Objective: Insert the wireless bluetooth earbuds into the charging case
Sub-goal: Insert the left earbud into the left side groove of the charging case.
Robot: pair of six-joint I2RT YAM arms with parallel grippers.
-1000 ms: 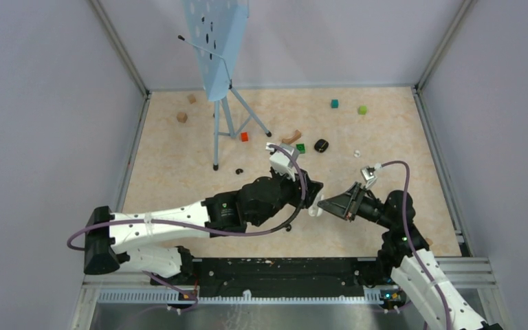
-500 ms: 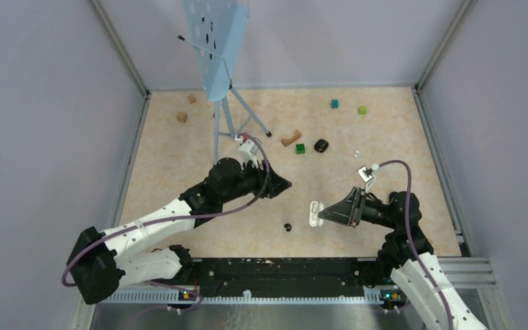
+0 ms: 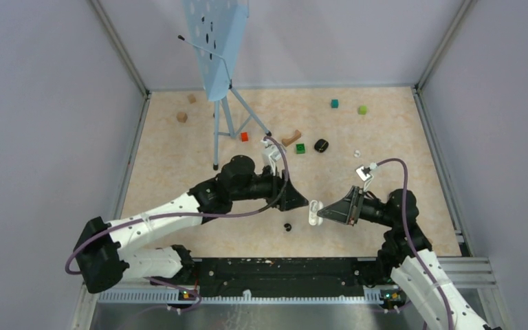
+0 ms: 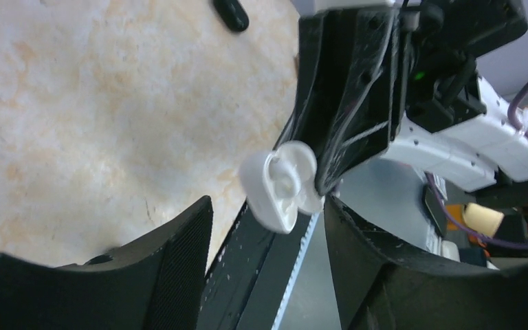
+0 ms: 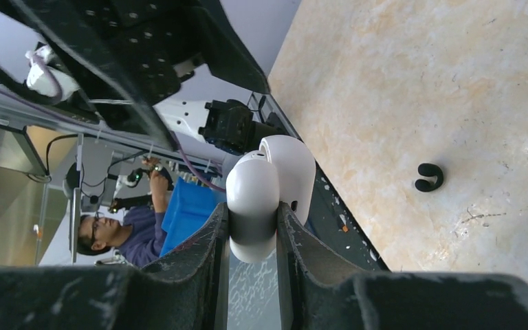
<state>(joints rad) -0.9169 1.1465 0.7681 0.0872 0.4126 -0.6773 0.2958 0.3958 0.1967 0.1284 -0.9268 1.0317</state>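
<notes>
You can make out the cavities of the glossy white clamshell charging case [image 5: 269,177]. The right gripper [image 5: 251,221] pinches it, mouth facing the spread, empty left gripper [image 4: 268,210].

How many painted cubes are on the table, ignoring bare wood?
4: red by the stand, dark green mid-table, teal and lime near the far wall. Others may be hidden.

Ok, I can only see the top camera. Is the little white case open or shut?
Observer: Open. The left wrist camera shows the charging case with its lid swung open and its hollow inside facing that camera.
Operator: Is the right gripper really holding it?
Observer: Yes. The right wrist camera shows both fingers pressed on its sides.
Operator: Is the left gripper holding anything?
Observer: No. Its wrist camera shows open jaws with nothing gripped between them.
</notes>
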